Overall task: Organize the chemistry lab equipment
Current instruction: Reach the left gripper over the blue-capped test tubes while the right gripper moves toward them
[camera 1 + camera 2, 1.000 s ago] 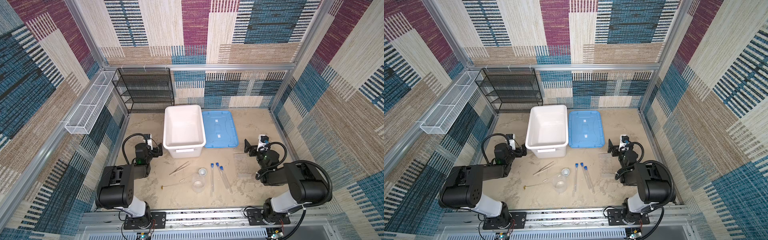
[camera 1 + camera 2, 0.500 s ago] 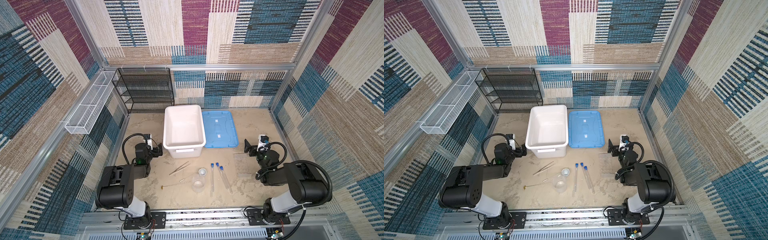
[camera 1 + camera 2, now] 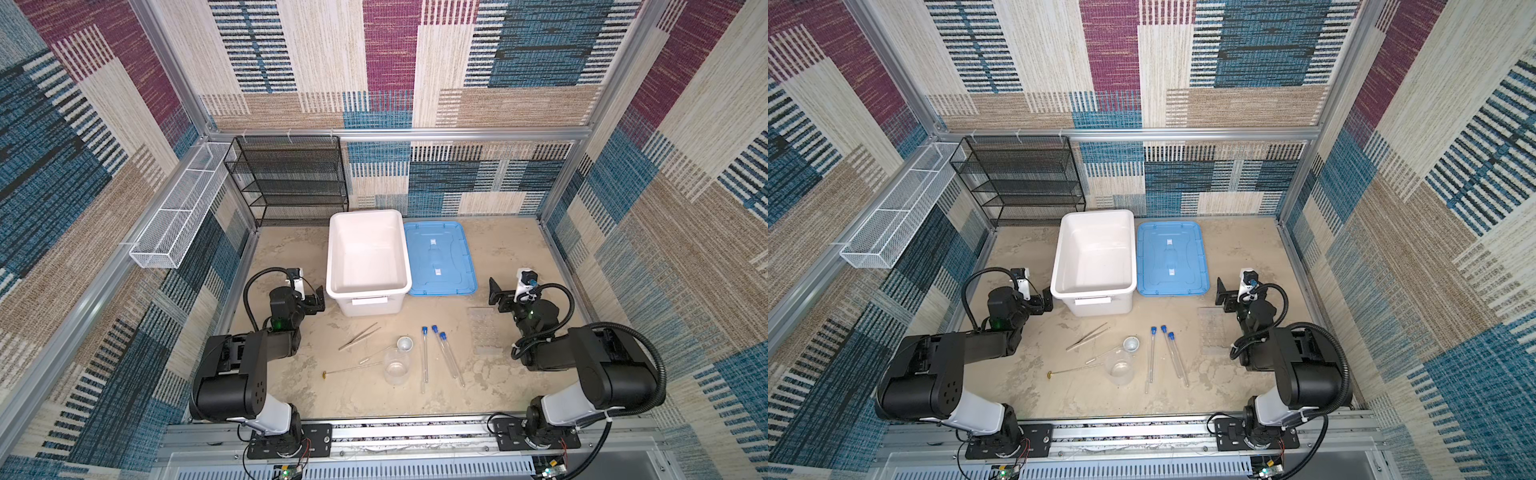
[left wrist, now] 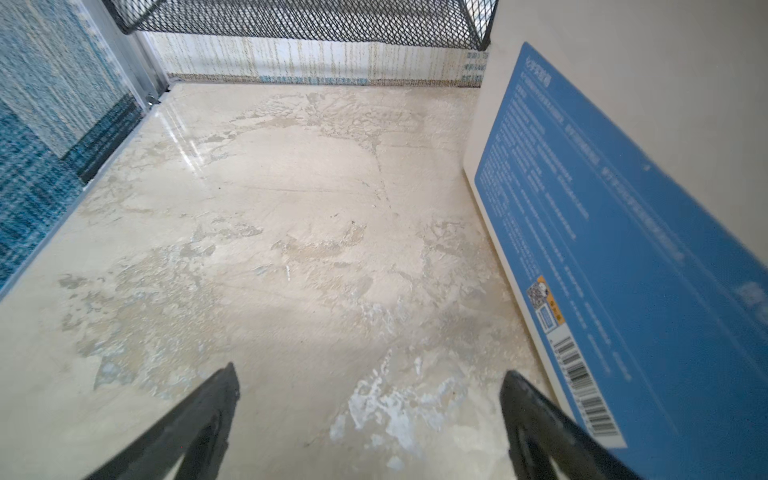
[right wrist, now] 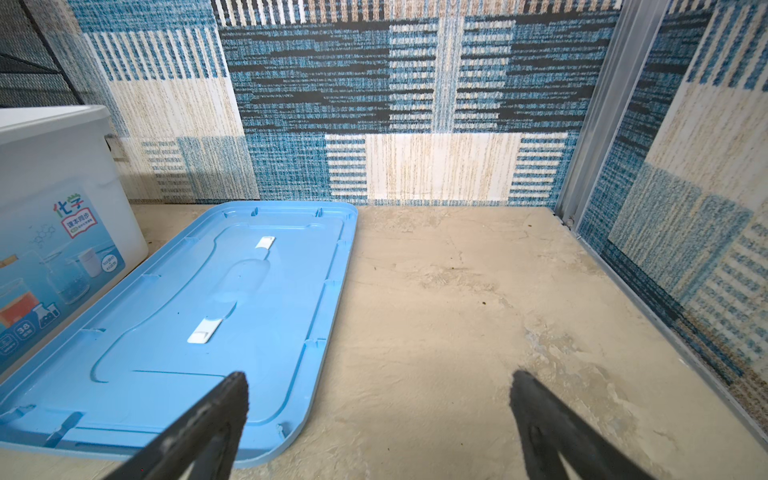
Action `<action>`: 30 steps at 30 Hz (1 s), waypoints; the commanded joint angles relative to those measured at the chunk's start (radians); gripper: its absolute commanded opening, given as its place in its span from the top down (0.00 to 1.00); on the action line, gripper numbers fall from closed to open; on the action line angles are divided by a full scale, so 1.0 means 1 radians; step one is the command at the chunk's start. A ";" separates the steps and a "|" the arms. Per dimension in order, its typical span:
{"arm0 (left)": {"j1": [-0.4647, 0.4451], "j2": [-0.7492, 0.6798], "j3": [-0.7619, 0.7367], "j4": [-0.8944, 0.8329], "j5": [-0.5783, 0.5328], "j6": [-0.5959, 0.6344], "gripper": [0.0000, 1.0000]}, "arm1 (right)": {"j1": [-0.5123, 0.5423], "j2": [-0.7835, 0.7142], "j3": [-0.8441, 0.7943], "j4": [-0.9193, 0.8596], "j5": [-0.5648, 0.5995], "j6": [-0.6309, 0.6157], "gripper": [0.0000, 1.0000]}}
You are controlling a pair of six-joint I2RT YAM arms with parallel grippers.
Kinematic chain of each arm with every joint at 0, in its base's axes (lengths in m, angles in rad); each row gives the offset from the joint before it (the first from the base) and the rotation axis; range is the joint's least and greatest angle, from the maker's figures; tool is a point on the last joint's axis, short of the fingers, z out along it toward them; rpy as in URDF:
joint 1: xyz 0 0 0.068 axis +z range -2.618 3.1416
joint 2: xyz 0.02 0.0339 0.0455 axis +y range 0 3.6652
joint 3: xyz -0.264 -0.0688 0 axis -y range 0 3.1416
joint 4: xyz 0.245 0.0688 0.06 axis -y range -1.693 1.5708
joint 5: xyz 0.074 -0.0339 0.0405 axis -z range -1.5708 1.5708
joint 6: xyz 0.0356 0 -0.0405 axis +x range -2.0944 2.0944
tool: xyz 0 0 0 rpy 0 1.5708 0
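In both top views the equipment lies on the sandy table in front of the white bin. Metal tweezers (image 3: 359,336) lie left of a small clear funnel-like cup (image 3: 404,343) and a clear beaker (image 3: 397,366). Thin metal rods (image 3: 353,369) lie to the beaker's left. Three blue-capped test tubes (image 3: 444,353) lie flat to its right. The clear tube rack (image 3: 484,330) rests further right. My left gripper (image 3: 318,299) (image 4: 370,370) is open beside the bin. Open too is my right gripper (image 3: 498,296) (image 5: 380,376), beyond the rack, over bare table. Neither holds anything.
The big white bin (image 3: 368,289) (image 4: 519,83) stands at centre back with its blue lid (image 3: 440,259) (image 5: 208,311) flat beside it. A black mesh shelf (image 3: 291,183) fills the back left corner. A white wire basket (image 3: 178,220) hangs on the left wall.
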 commanded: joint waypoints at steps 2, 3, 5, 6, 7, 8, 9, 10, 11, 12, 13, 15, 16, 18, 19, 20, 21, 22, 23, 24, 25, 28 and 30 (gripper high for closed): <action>0.001 -0.118 -0.005 -0.057 -0.137 -0.051 0.00 | 0.000 -0.101 0.079 -0.202 -0.031 -0.004 0.01; 0.000 -0.148 -0.001 -0.081 -0.148 -0.053 0.00 | 0.000 -0.124 0.089 -0.238 -0.035 0.000 0.01; -0.004 -0.231 0.015 -0.210 -0.206 -0.099 0.00 | 0.000 -0.191 0.098 -0.299 -0.017 0.039 0.01; -0.004 -0.266 0.025 -0.264 -0.246 -0.156 0.00 | 0.000 -0.221 0.099 -0.320 -0.016 0.057 0.01; -0.004 -0.306 0.033 -0.312 -0.286 -0.237 0.00 | 0.000 -0.259 0.101 -0.348 -0.022 0.087 0.01; -0.004 -0.344 0.042 -0.355 -0.291 -0.285 0.00 | 0.000 -0.295 0.108 -0.385 -0.030 0.123 0.01; -0.003 -0.386 0.050 -0.394 -0.283 -0.338 0.00 | 0.000 -0.325 0.120 -0.440 -0.037 0.156 0.01; -0.003 -0.432 0.069 -0.459 -0.272 -0.414 0.00 | 0.000 -0.358 0.146 -0.519 -0.038 0.204 0.01; -0.003 -0.478 0.086 -0.507 -0.226 -0.463 0.00 | 0.000 -0.379 0.179 -0.597 -0.039 0.237 0.01; -0.004 -0.510 0.096 -0.516 -0.174 -0.470 0.00 | 0.000 -0.394 0.206 -0.655 -0.057 0.253 0.01; -0.003 -0.542 0.104 -0.525 -0.104 -0.491 0.00 | 0.000 -0.408 0.234 -0.717 -0.086 0.262 0.01; -0.006 -0.589 0.133 -0.546 0.027 -0.533 0.00 | 0.000 -0.427 0.278 -0.821 -0.141 0.294 0.01; -0.023 -0.607 0.159 -0.587 0.068 -0.549 0.00 | 0.000 -0.436 0.296 -0.861 -0.186 0.298 0.01; -0.088 -0.626 0.229 -0.709 0.062 -0.546 0.00 | 0.000 -0.448 0.318 -0.915 -0.257 0.316 0.01; -0.144 -0.630 0.268 -0.765 0.037 -0.523 0.00 | 0.000 -0.447 0.333 -0.950 -0.277 0.332 0.01; -0.200 -0.628 0.302 -0.823 0.004 -0.500 0.00 | 0.000 -0.446 0.348 -0.977 -0.297 0.340 0.01; -0.269 -0.617 0.350 -0.890 -0.055 -0.482 0.00 | 0.000 -0.443 0.365 -1.003 -0.329 0.341 0.01; -0.329 -0.601 0.390 -0.942 -0.080 -0.471 0.00 | 0.000 -0.442 0.381 -1.025 -0.358 0.339 0.01; -0.365 -0.585 0.423 -0.977 -0.087 -0.469 0.00 | 0.000 -0.440 0.395 -1.053 -0.375 0.339 0.01; -0.417 -0.556 0.461 -1.021 -0.098 -0.479 0.01 | 0.000 -0.436 0.415 -1.093 -0.387 0.334 0.01; -0.468 -0.527 0.500 -1.062 -0.109 -0.481 0.03 | 0.000 -0.433 0.434 -1.129 -0.396 0.329 0.00; -0.642 -0.454 0.595 -1.150 -0.209 -0.462 0.09 | 0.000 -0.423 0.480 -1.212 -0.422 0.306 0.00; -0.744 -0.399 0.667 -1.204 -0.270 -0.452 0.13 | 0.000 -0.414 0.502 -1.253 -0.449 0.298 0.00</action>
